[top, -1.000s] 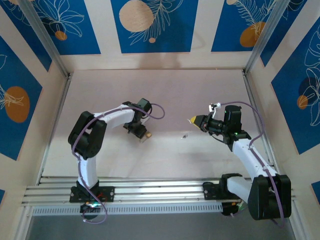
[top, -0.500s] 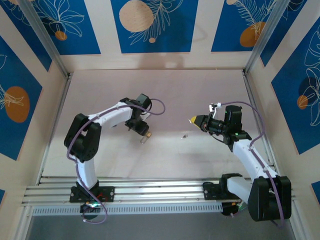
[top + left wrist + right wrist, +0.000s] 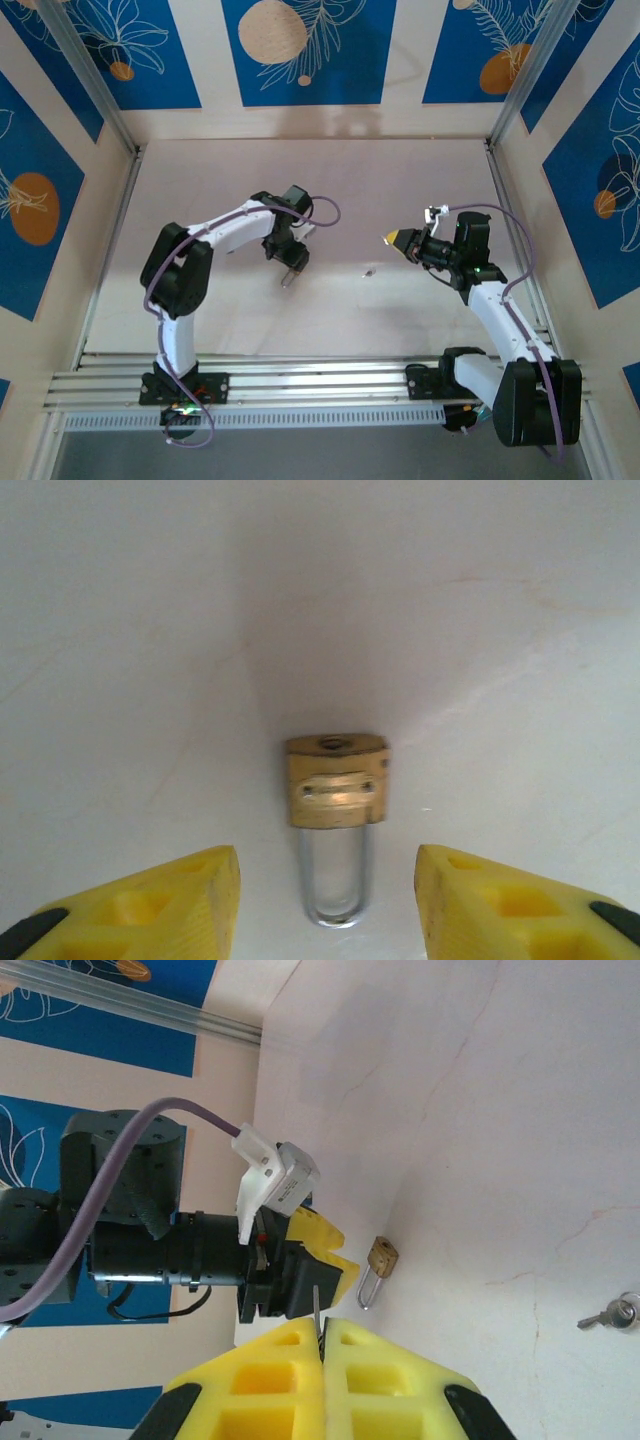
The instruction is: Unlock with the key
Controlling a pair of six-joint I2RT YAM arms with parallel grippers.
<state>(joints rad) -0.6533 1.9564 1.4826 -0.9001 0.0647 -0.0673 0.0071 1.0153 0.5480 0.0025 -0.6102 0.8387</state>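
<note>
A small brass padlock lies flat on the pale table, its steel shackle pointing toward my left gripper. That gripper is open, and its yellow fingers flank the shackle without touching it. From above, the padlock shows just below the left gripper. My right gripper hovers to the right, shut on a thin metal key whose blade sticks out past the fingertips. In the right wrist view the padlock lies ahead, beside the left gripper.
A loose pair of keys on a ring lies on the table between the two arms, and is seen as the keys from the right wrist. Walls with blue panels enclose the table on three sides.
The left gripper has swung right and is still moving over the padlock, with its jaws narrowing. The right arm has stayed in place, still holding the key.
</note>
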